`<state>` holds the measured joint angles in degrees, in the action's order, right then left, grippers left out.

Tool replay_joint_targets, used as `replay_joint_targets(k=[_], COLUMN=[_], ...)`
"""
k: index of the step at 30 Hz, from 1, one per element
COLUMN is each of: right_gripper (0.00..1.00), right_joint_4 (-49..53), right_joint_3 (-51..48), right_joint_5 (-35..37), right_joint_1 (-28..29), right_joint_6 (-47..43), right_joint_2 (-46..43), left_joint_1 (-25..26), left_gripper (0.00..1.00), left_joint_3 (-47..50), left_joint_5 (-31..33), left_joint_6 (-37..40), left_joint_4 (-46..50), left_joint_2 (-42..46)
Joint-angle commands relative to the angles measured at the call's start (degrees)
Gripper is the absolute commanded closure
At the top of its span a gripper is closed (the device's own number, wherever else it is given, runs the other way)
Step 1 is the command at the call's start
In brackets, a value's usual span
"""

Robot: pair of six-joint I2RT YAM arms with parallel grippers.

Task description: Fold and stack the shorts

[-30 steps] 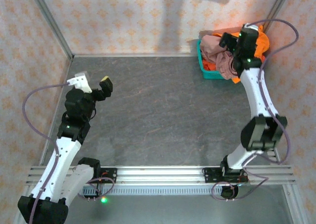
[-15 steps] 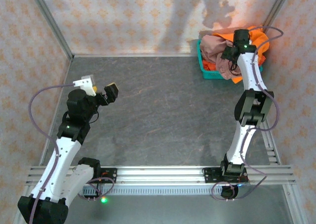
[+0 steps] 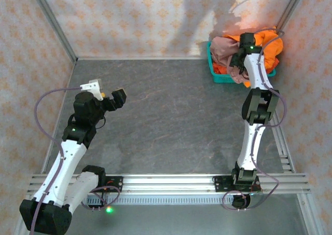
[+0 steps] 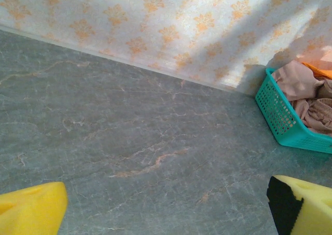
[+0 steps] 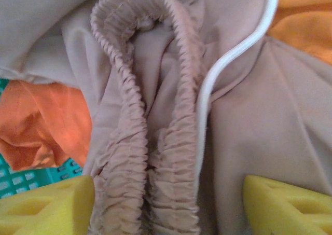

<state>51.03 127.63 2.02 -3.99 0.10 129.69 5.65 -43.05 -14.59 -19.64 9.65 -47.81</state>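
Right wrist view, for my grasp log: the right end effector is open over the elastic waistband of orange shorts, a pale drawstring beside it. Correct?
Wrong colour. The right wrist view shows the waistband under the open right end effector belongs to the dusty pink shorts, not orange; the pale drawstring does run beside it.

left fingers point(image 4: 31, 206) spread wide | right fingers point(image 5: 46, 204) spread, arm outstretched
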Motion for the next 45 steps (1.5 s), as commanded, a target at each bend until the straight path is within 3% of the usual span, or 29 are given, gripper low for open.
replay_joint_targets(k=[1,5,10,13,15,31,36,43,45], right_gripper=[0.28,0.39,0.76,0.93,0.99,1.0,1.0,1.0,1.0], right_joint_4=[2.74,4.66,3.49,0.67,-1.6,-24.13,-23.82,-19.39,-19.92], right_joint_3=[2.31,3.36,2.61,1.46,0.45,0.24,8.39,29.15,30.7], right_joint_5=[1.32,1.32,-0.39,-2.24,-4.14,-22.0,-26.03,-31.51,-32.6], right_joint_1=[1.15,1.96,2.84,3.09,3.11,6.18,12.98,23.15,25.54], right_joint_6=[-2.2,-2.61,-1.83,-0.47,0.63,10.98,8.2,4.94,2.92], right_joint_2=[1.73,4.02,1.91,-1.97,-4.88,-26.25,-24.1,-12.38,-12.06], left_joint_1=[0.29,0.36,0.31,0.35,0.36,0.47,0.58,0.72,0.71], left_gripper=[0.0,0.0,0.0,0.0,0.0,0.0,0.0,0.0,0.0], left_joint_3=[-1.51,-1.6,-1.03,-0.77,-1.24,-4.24,-4.53,-6.47,-7.5], left_joint_5=[-0.61,-0.95,-1.15,-1.35,-1.72,-3.96,-3.28,-1.5,-0.88], left_joint_6=[-0.83,-1.19,-1.48,-1.61,-1.57,-3.85,-4.69,-5.91,-5.77], left_joint_4=[-0.31,-0.35,-1.29,-2.28,-2.37,-4.65,-5.24,-4.53,-3.91], left_joint_2=[-0.1,-0.86,-1.5,-2.18,-2.84,-6.81,-6.94,-7.47,-7.34])
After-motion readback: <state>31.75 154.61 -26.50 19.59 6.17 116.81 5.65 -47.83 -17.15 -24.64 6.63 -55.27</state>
